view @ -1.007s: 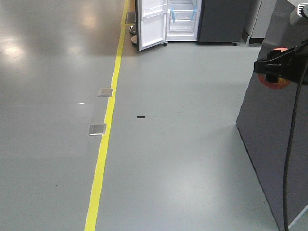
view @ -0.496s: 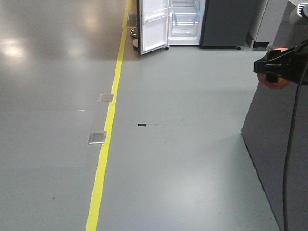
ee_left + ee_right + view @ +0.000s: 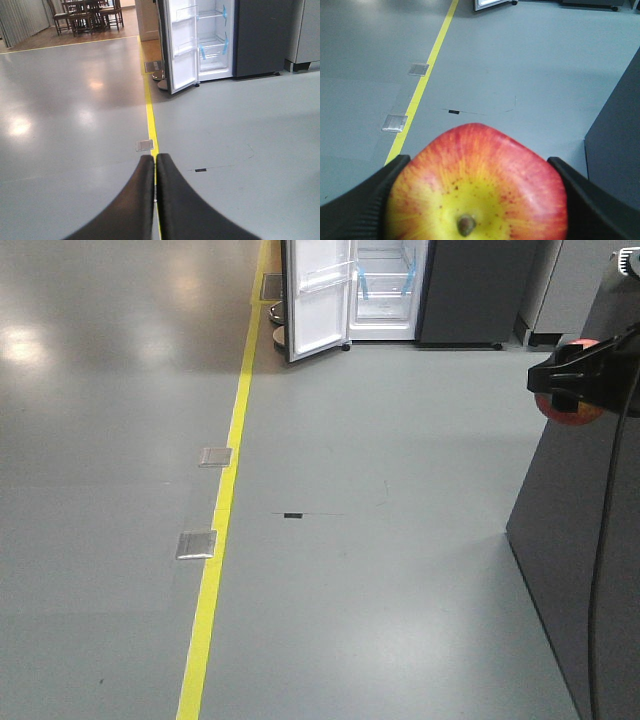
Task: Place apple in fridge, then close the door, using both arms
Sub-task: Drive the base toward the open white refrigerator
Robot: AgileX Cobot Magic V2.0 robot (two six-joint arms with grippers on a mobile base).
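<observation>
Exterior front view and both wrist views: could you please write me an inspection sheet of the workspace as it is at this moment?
Surface: glossy grey floor with a yellow line running ahead.
Job's things: apple held in the right end effector; fridge far ahead, its door open, white inside showing.
Clutter: two metal plates beside the line; a small black mark.
End effectors: the right one shut on the apple; left end effector shut, holding nothing.
Cables: thin black cable hanging below the right arm.
Surroundings: dark panel close on the right; table and chairs far off.
</observation>
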